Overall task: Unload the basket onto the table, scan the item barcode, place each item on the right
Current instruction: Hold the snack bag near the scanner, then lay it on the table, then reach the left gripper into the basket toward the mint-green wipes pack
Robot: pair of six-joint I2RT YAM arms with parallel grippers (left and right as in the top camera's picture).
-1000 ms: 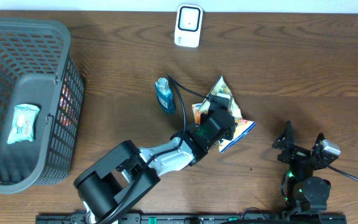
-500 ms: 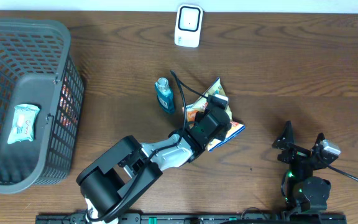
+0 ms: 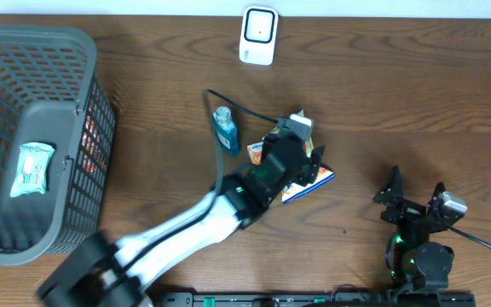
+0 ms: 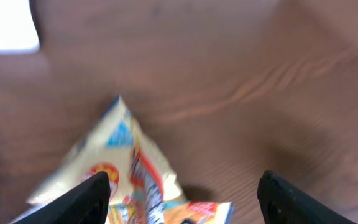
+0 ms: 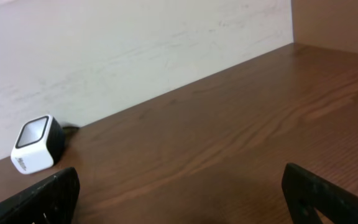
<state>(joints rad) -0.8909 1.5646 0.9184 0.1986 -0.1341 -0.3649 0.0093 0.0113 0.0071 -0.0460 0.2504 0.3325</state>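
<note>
The item, a crumpled yellow, orange and blue snack bag (image 3: 312,177), lies on the table in the middle. My left gripper (image 3: 301,162) hovers right over it. In the left wrist view the bag (image 4: 126,165) lies loose between and ahead of the open left gripper (image 4: 184,182), touching neither finger. No barcode shows on it. The white scanner (image 3: 258,36) stands at the back edge, a white blur (image 4: 6,25) in the left wrist view. My right gripper (image 3: 416,189) rests at the front right, wide open and empty (image 5: 182,186), facing the scanner (image 5: 36,144).
A small blue-green bottle (image 3: 225,130) stands just left of the bag, with the arm's black cable looping past it. A dark plastic basket (image 3: 83,94) fills the left side and holds a pale packet (image 3: 35,168). A wall runs behind the table.
My left gripper was shut on the snack bag and carried it slightly left; it has now opened and the bag lies free beneath it. The right arm has not moved.
</note>
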